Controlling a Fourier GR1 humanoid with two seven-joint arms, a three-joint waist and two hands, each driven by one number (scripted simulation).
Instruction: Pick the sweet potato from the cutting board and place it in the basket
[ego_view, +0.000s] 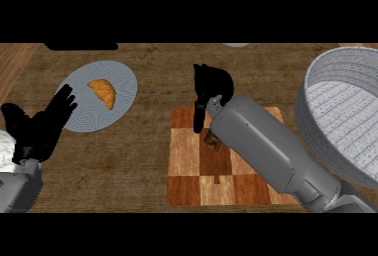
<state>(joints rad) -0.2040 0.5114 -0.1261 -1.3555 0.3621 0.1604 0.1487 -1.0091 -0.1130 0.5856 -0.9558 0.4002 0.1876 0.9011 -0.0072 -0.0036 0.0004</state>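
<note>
Reaching over the cutting board (193, 165), we are hanging our right hand (212, 87) above the sweet potato (212, 140) (mostly hidden under the forearm), fingers curled but holding nothing; the basket (336, 120) is sitting rightward, and our left hand (40, 125) is resting open.

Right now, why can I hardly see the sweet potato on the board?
Head view: the right forearm covers part of the cutting board, so only a dark bit of sweet potato peeks out; the black right robot hand looks like a flat dark shape; the basket is cut by the edge.
</note>
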